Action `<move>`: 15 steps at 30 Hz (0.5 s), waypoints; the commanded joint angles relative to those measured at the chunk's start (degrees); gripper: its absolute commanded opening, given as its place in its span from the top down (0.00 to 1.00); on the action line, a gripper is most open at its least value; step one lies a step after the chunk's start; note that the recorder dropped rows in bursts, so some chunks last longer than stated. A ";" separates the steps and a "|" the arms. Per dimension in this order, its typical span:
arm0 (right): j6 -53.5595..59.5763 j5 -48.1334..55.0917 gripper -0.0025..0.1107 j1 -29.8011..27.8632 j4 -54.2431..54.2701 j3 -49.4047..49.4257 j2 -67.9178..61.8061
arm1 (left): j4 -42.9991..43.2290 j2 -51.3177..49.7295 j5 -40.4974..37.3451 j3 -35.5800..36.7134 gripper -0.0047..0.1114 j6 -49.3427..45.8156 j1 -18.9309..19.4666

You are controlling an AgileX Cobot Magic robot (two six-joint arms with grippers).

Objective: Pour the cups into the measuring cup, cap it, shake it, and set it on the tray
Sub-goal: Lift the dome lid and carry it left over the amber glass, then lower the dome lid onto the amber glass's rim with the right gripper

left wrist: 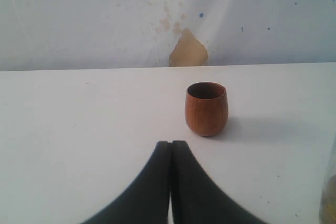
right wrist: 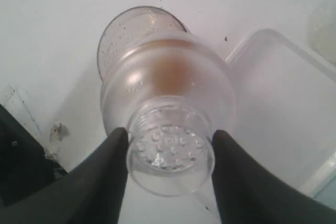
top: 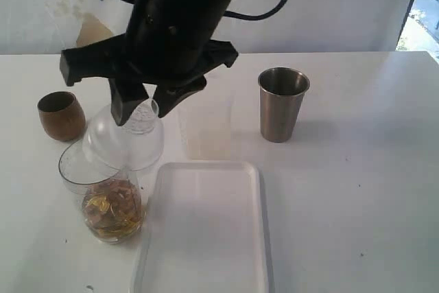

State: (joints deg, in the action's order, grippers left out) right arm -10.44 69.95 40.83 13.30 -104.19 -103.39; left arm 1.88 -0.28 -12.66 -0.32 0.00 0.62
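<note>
Measuring cup: the measuring cup [top: 110, 207] stands upright on the counter [top: 357, 190] at the near left, just beside the tray's left edge, with amber-gold contents in its lower part.
Cap: a frosted dome cap [top: 123, 142] with a perforated neck hangs tilted over the cup's far rim. It is off-centre and not seated; I cannot tell whether it touches the rim.
Right claw: the right claw [top: 144, 111] reaches across to the left side, its 2 fingers partly closed and pinching the cap's neck from either side.
Left claw: the left claw [left wrist: 171, 182] has its fingers pressed together and holds nothing. It is well above the counter, pointing at the wooden cup.
Cups: the wooden cup [top: 62, 116] sits upright at the far left, near the measuring cup but apart from it. The steel tumbler [top: 282, 104] stands upright well to the right, beyond the tray's far right corner.
Tray: the tray [top: 206, 238] lies flat at the near centre, with nothing on it.
Step in hand: capping. Judging by the filled measuring cup and the 2 cups set aside, pouring looks finished.
Next move: the cap likely needs levelling, centring over the rim toward the near left, then pressing straight down until it seats all round.
Risk: a tilted push could skid the light cup or leave a gap that leaks during shaking.
</note>
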 commanded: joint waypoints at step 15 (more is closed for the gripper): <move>-0.47 0.01 0.98 0.91 -0.03 -7.78 -6.30 | 0.17 0.28 0.61 0.32 0.96 0.00 0.21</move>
State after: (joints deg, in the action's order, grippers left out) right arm -10.91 70.07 41.65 13.42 -111.33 -110.06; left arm 1.88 -0.28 -12.66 -0.32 0.00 0.62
